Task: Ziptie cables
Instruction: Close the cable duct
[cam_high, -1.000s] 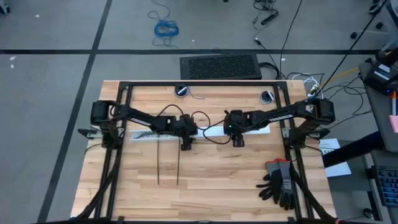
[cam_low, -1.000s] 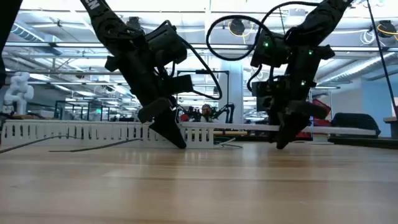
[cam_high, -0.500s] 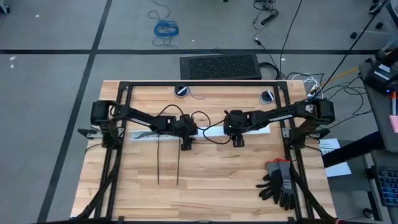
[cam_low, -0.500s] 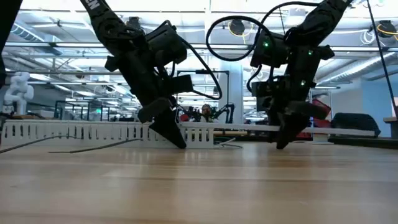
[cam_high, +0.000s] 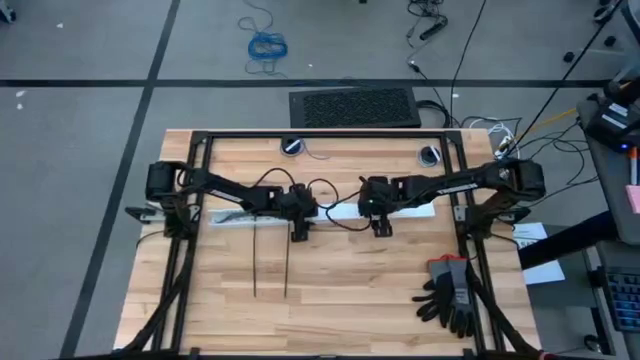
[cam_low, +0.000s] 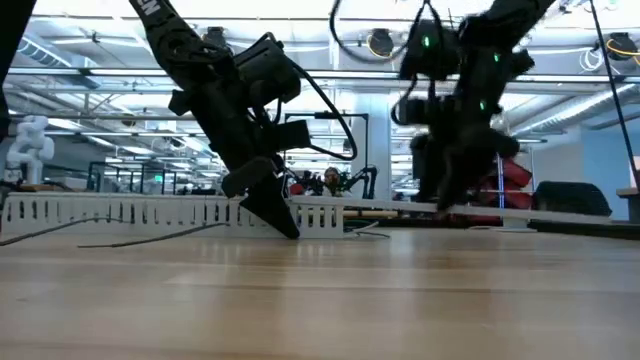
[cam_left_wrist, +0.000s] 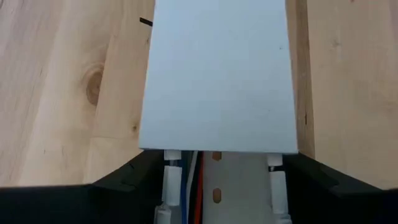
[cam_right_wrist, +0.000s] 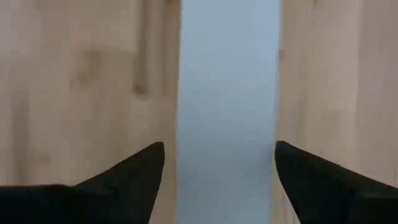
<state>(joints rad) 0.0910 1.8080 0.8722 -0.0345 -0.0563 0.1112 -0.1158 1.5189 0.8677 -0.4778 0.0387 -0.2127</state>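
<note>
The left gripper (cam_high: 299, 235) rests tip-down on the table, fingers (cam_left_wrist: 124, 180) spread around the white slotted strip (cam_left_wrist: 217, 74) holding coloured cables (cam_left_wrist: 189, 186). The right gripper (cam_high: 378, 229) hovers open over the smooth white cover sticking out to the strip's right. Two dark zipties (cam_high: 270, 262) lie untouched, near of the left gripper. Both arms reach inward from the sides, wrists bent down. Risk: closing on the strip's walls could drag it and spill the wires.
</note>
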